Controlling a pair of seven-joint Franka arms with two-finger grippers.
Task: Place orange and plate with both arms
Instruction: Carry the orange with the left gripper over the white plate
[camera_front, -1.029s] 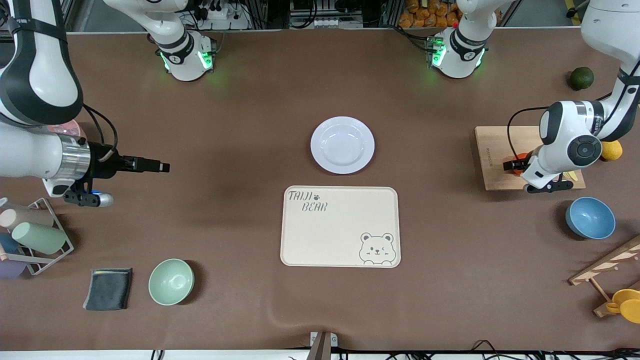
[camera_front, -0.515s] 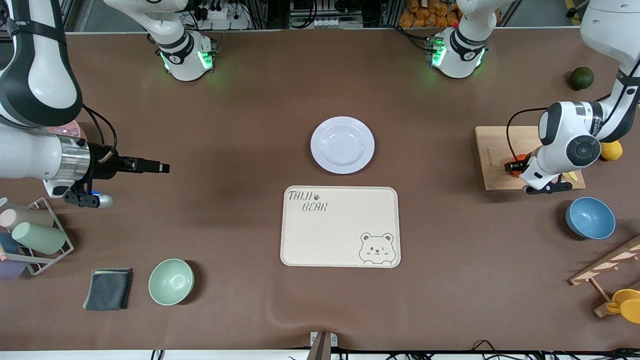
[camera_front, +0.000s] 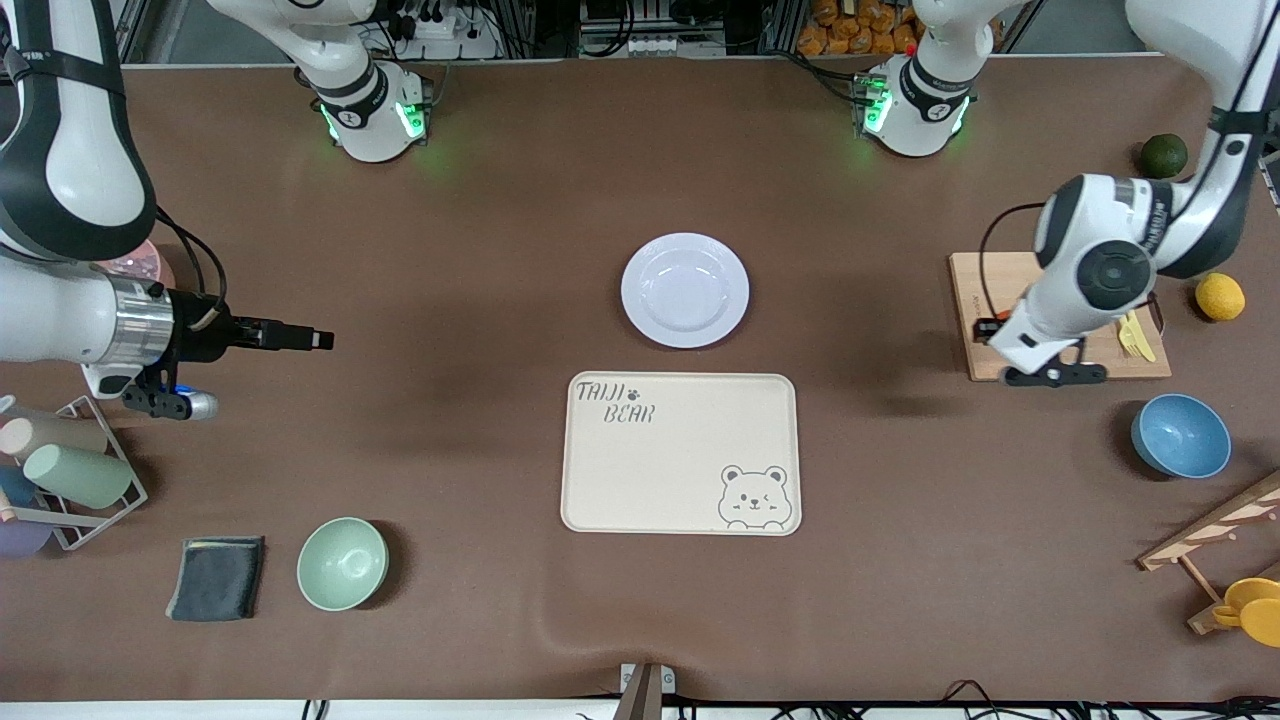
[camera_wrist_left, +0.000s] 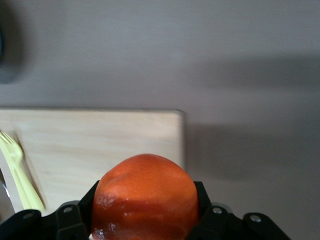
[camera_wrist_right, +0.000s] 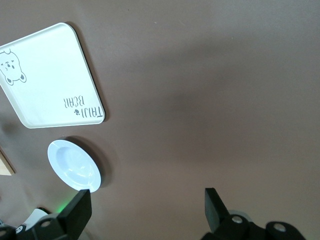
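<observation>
Orange (camera_wrist_left: 145, 200) clamped in left gripper (camera_wrist_left: 145, 220), up over the edge of the wooden board (camera_wrist_left: 100, 145). Plate (camera_front: 685, 290) flat on the table (camera_front: 500, 250), just beside the bear tray (camera_front: 680, 455). Right gripper (camera_wrist_right: 145, 205) spread wide, empty, waiting over bare table.

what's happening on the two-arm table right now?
The left tool is shut on the small round reddish-orange orange, held above the edge of the wooden cutting board. The right tool is open and waits over bare table at the right arm's end. The round pale lavender-white plate sits untouched mid-table, with the cream rectangular bear tray nearer the front camera.
</observation>
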